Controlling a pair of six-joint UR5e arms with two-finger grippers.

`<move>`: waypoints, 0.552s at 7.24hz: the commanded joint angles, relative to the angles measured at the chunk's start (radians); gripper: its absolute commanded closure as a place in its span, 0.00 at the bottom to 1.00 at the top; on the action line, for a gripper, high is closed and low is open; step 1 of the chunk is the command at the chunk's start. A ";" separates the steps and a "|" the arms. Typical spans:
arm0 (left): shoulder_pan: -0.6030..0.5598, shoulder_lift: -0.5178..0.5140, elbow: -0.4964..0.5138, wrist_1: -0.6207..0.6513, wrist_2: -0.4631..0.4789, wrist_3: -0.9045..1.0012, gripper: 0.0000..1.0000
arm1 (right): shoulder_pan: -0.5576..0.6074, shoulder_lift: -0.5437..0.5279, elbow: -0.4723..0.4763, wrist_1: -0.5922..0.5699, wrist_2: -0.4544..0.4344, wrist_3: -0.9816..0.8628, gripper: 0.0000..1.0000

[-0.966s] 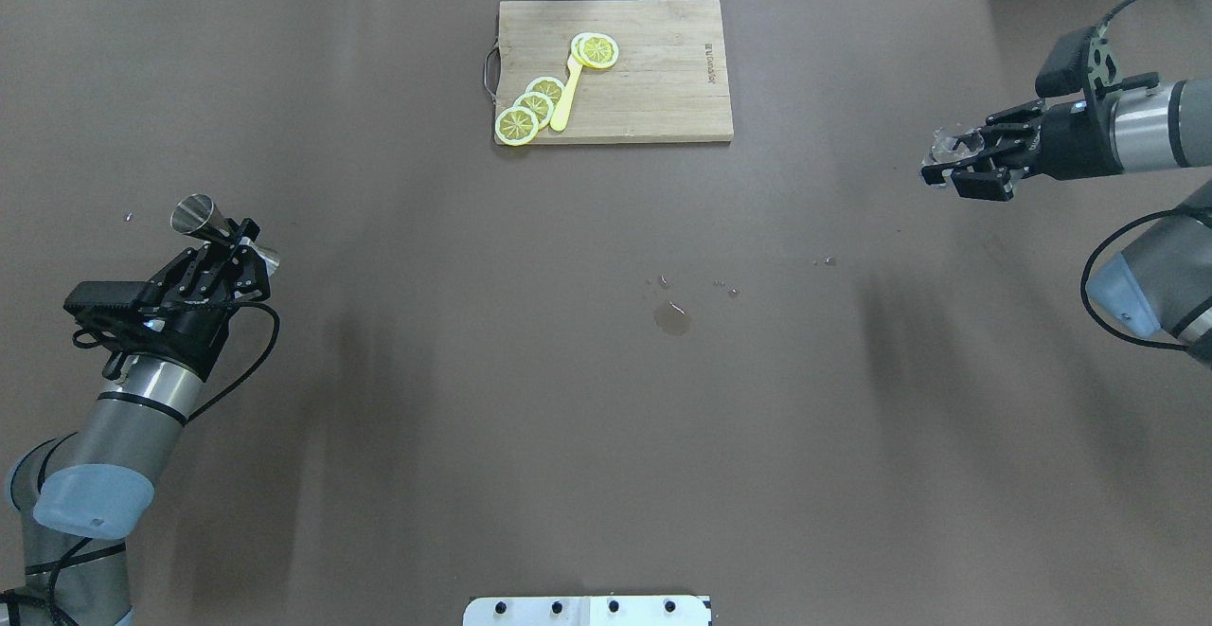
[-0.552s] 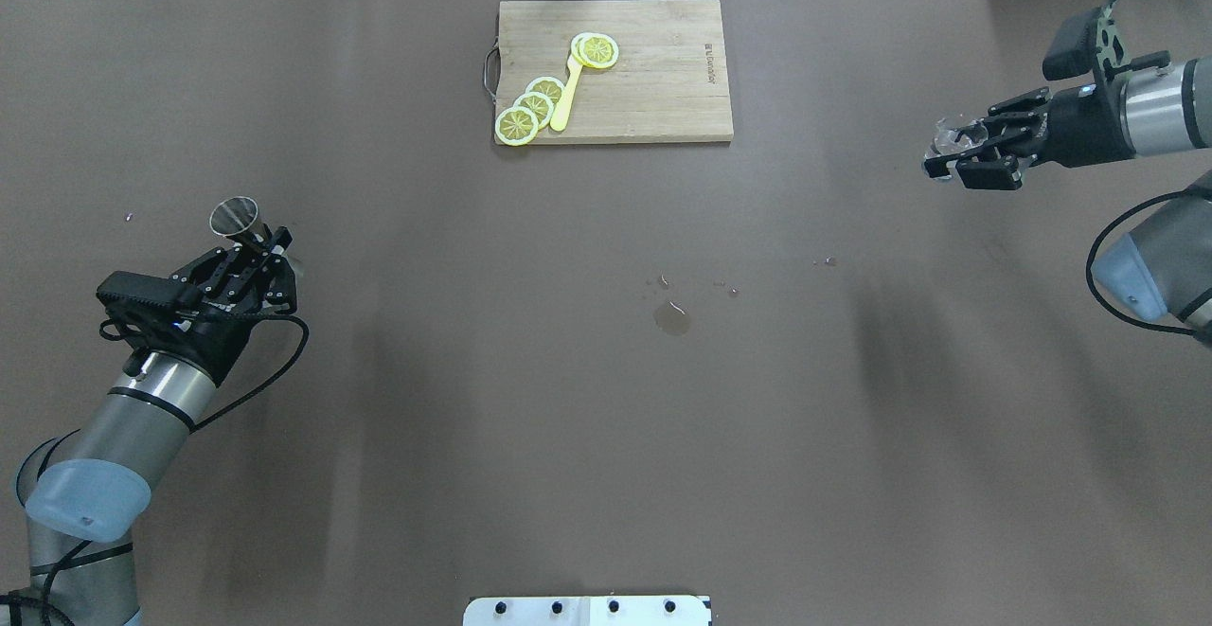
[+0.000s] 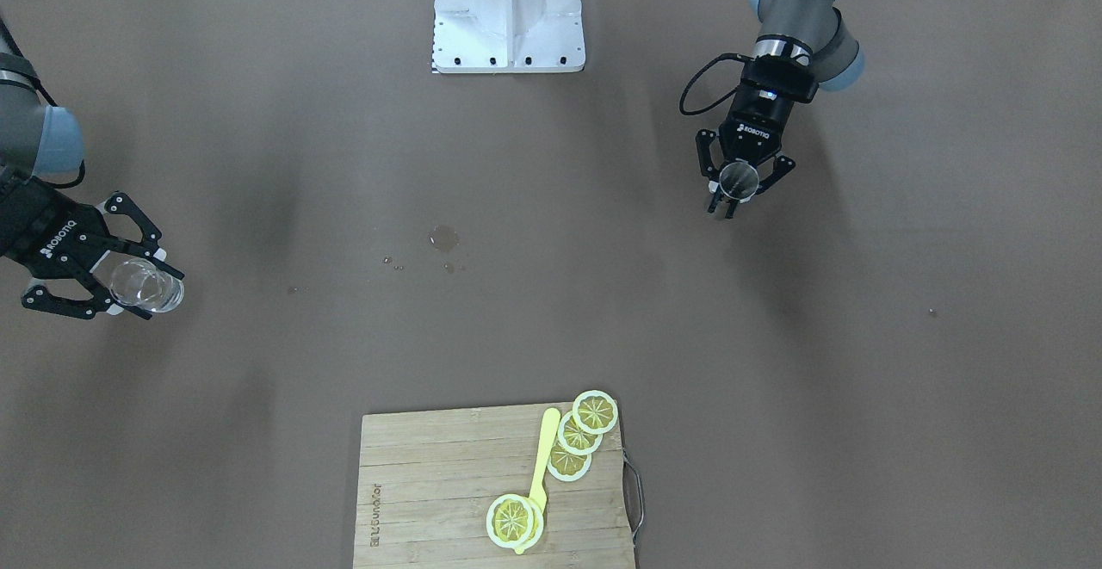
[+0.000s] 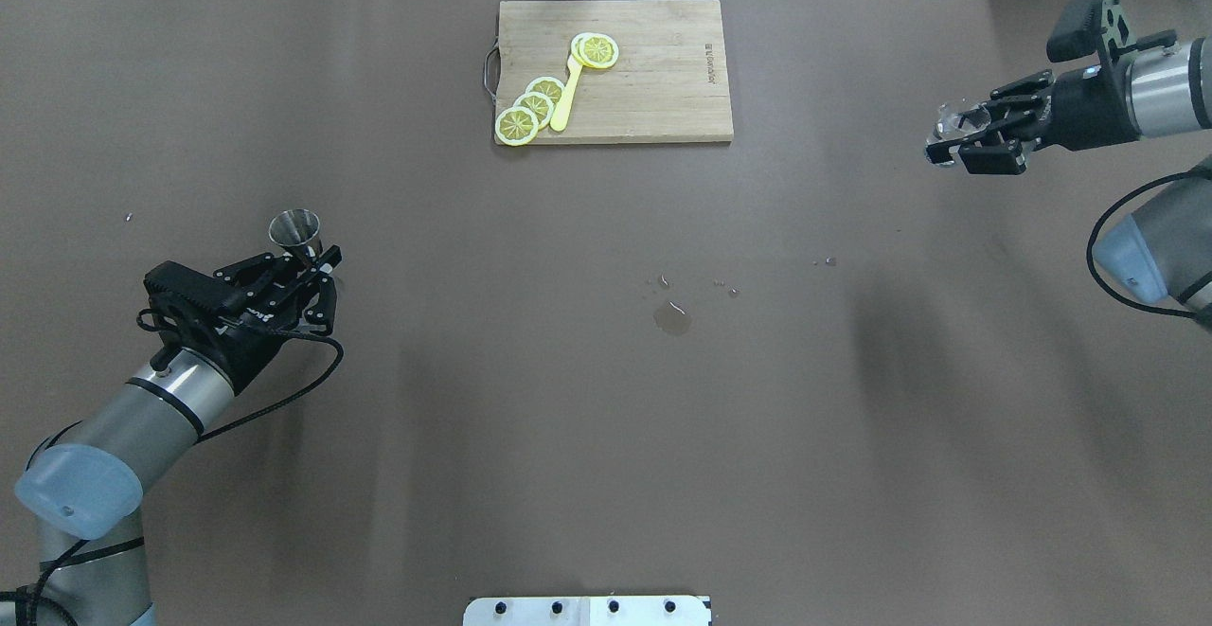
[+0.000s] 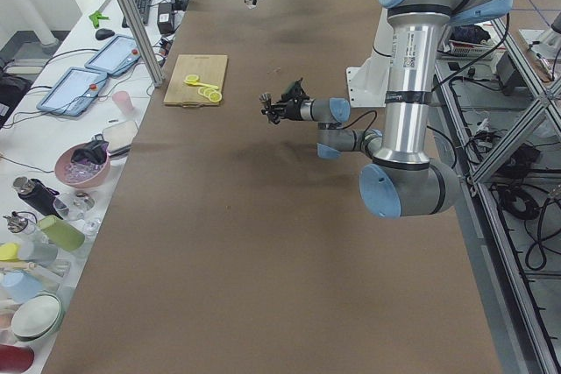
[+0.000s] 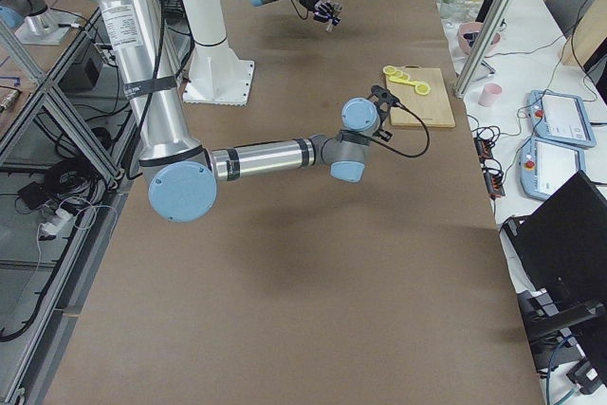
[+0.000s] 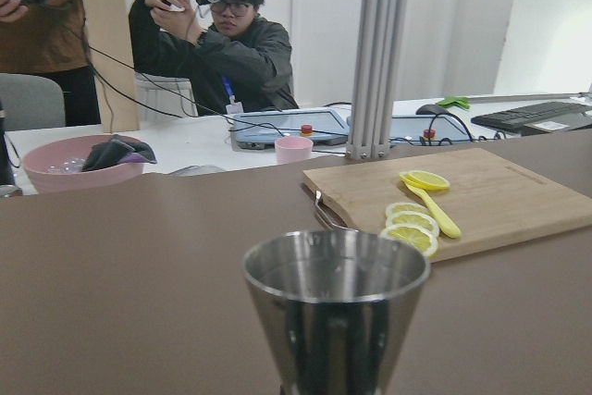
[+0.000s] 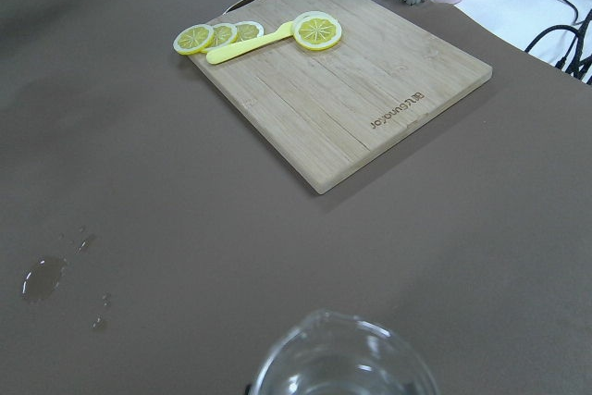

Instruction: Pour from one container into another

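My left pincer (image 4: 314, 264) is clamped on the small steel jigger (image 4: 294, 226) at its lower part, out on the left side of the desk (image 4: 606, 437). The jigger stands upright with its open mouth up. In the left wrist view only its upper cone shows. The waist, lower cone and my fingers are cut off by the bottom edge, and I cannot tell whether there is any liquid inside.

My right pincer (image 3: 129, 287) grips the small clear glass (image 3: 148, 287) far over on the right side, well apart from the jigger. The right wrist view shows only a blurred arc of the rim at the bottom edge. The glass is so transparent that I cannot make out its contents.

Between the two arms, near the middle of the brown desk, lies a small wet patch (image 4: 672, 319) with a few droplets beside it. At the far edge sits a wooden cutting board (image 4: 663, 86) carrying lemon slices (image 4: 517, 125) and a yellow utensil (image 4: 565, 100). One slice covers the utensil's far end.
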 commanded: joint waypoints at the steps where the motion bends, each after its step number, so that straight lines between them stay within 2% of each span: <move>1: -0.049 -0.070 -0.002 0.006 -0.216 0.112 1.00 | 0.001 0.008 0.007 -0.023 -0.005 -0.009 1.00; 2: -0.058 -0.093 0.004 0.015 -0.261 0.163 1.00 | 0.004 0.006 0.005 -0.029 0.001 -0.012 1.00; 4: -0.121 -0.160 0.017 0.058 -0.455 0.249 1.00 | -0.004 0.006 0.008 -0.051 -0.005 -0.065 1.00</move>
